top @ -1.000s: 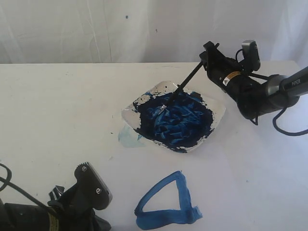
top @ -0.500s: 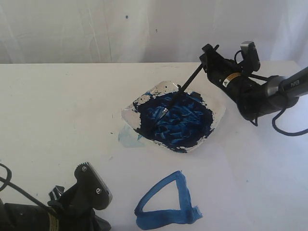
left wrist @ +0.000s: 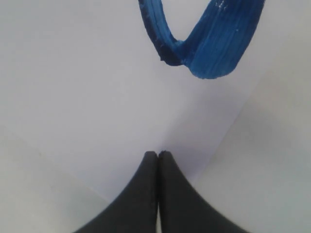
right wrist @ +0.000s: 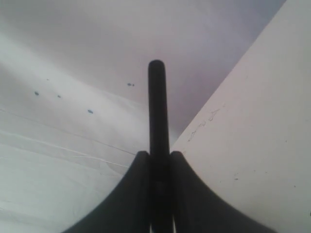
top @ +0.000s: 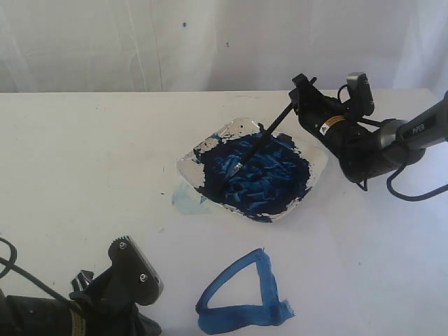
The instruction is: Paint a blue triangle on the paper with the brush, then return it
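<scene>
My right gripper (top: pixel 299 89) is shut on the upper end of the brush (top: pixel 264 130), at the back right above the table. The black handle slants down and left into the white dish (top: pixel 319 159), and its silver ferrule and tip lie in the dark-blue paint. In the right wrist view the handle (right wrist: pixel 156 107) sticks out between the shut fingers of the right gripper (right wrist: pixel 156 154). The blue triangle (top: pixel 269 283) sits near the front edge. My left gripper (top: pixel 129 255) rests at the front left, shut and empty, its fingertips (left wrist: pixel 150 158) over the paper (left wrist: pixel 97 97), short of the triangle's corner (left wrist: pixel 218 43).
A pale blue smear (top: pixel 185 199) marks the table just left of the dish. A white cloth backdrop (top: pixel 140 42) hangs behind the table's far edge. The right arm's cable (top: pixel 413 192) loops near the right border.
My right gripper has sunk a little and the brush now lies flatter, its tip slightly further left and down in the paint. The left arm has not moved.
</scene>
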You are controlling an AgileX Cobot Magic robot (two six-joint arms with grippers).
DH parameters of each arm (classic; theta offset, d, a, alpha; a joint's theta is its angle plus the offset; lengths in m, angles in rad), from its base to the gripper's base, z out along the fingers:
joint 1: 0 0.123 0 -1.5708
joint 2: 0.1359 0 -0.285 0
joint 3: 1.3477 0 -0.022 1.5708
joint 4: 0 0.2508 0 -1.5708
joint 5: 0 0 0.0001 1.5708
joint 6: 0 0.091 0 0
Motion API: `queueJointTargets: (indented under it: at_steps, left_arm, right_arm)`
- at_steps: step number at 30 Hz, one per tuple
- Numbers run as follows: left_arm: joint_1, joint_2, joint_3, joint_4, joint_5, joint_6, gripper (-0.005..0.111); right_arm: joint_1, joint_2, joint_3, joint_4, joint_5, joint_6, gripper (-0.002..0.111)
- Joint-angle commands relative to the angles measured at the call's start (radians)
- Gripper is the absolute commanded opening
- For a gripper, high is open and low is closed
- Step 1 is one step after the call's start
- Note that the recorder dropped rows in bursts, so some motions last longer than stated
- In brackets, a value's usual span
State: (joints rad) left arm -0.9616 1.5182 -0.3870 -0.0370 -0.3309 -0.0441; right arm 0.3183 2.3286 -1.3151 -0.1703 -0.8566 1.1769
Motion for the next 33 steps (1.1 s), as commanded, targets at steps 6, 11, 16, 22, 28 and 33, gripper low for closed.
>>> queueJointTargets:
  at_steps: [6,11,16,22,28,33]
  left_arm:
    - [0.003,0.005,0.007,-0.007,0.033,-0.001,0.000]
    - [0.003,0.005,0.007,-0.007,0.033,-0.001,0.000]
    - [0.003,0.005,0.007,-0.007,0.033,-0.001,0.000]
    - [0.003,0.005,0.007,-0.007,0.033,-0.001,0.000]
    - [0.003,0.005,0.007,-0.007,0.033,-0.001,0.000]
    - [0.003,0.005,0.007,-0.007,0.033,-0.001,0.000]
  right_arm:
    - [0.000,-0.001,-0.003,0.046,0.008,-0.003,0.000]
    - [0.000,-0.001,-0.003,0.068,0.048,-0.003,0.000]
    - [0.000,-0.001,-0.003,0.120,0.048,-0.003,0.000]
    - [0.000,-0.001,-0.003,0.120,0.081,-0.003,0.005]
    - [0.000,-0.001,-0.003,0.120,0.129,-0.003,0.015]
    - [0.000,-0.001,-0.003,0.122,0.129,-0.003,0.015]
